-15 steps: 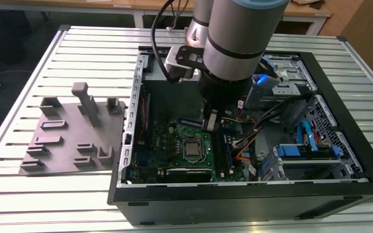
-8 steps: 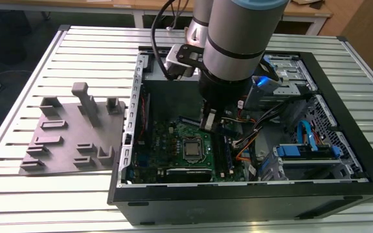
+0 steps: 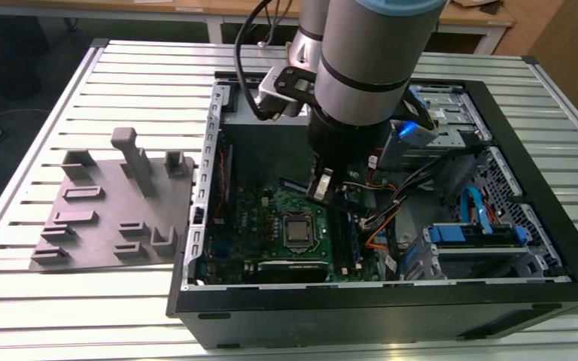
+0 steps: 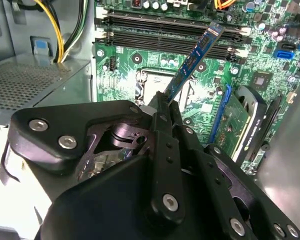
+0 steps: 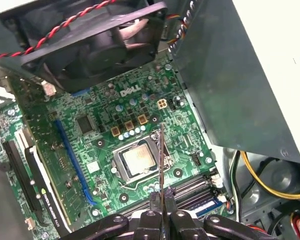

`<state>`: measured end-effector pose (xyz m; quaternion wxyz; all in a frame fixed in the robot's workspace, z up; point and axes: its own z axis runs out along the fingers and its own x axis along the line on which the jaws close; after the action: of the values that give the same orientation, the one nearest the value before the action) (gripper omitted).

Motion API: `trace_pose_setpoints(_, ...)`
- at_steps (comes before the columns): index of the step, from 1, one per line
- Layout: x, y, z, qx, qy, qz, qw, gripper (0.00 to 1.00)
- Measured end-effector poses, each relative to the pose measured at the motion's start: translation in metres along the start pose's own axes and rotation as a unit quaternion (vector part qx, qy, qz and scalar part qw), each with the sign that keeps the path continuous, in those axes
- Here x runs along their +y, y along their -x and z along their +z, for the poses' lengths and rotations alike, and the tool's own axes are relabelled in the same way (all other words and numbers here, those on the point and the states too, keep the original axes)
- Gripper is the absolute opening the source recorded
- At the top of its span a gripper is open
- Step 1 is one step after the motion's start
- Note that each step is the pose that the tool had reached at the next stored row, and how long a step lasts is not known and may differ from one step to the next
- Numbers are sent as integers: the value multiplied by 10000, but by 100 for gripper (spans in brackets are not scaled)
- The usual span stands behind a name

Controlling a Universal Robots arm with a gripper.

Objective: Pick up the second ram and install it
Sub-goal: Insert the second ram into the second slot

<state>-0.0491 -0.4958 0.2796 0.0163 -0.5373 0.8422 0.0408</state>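
Slatted pale metal forms the table (image 3: 68, 316), and on it a black computer case (image 3: 390, 320) lies open on its side, with a grey fixture block (image 3: 108, 218) just beside it on the exterior view's left. The arm (image 3: 369, 68) reaches down into the case, and its bulk hides much of the case's interior behind it.

In the second wrist view the claw (image 4: 162, 102) is closed tight on the middle of the second ram (image 4: 192, 60). The blue-green stick slants away from the fingers above the green motherboard (image 4: 125, 65). Its far end lies over the long black memory slots (image 4: 165, 30); whether it touches them cannot be told, nor whether any slot is already filled. The claw's own dark body blocks the nearer part of the board, and the gripped middle of the stick is buried between the fingers.

In the first wrist view the stick appears edge-on as a thin line above the processor socket (image 5: 138, 162). A black fan (image 5: 90, 45) and a grey metal box (image 5: 250, 75) are both cut off by the frame. White lettering sits on the board beyond the socket, and the stick carries a small label too fine to read.
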Motion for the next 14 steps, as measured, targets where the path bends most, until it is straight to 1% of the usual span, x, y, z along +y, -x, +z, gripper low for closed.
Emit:
trace_pose_setpoints(7, 0, 0, 3, -15, -20, 285, 9996, 14)
trace_pose_setpoints(14, 0, 0, 5, -29, -40, 561, 9984, 14)
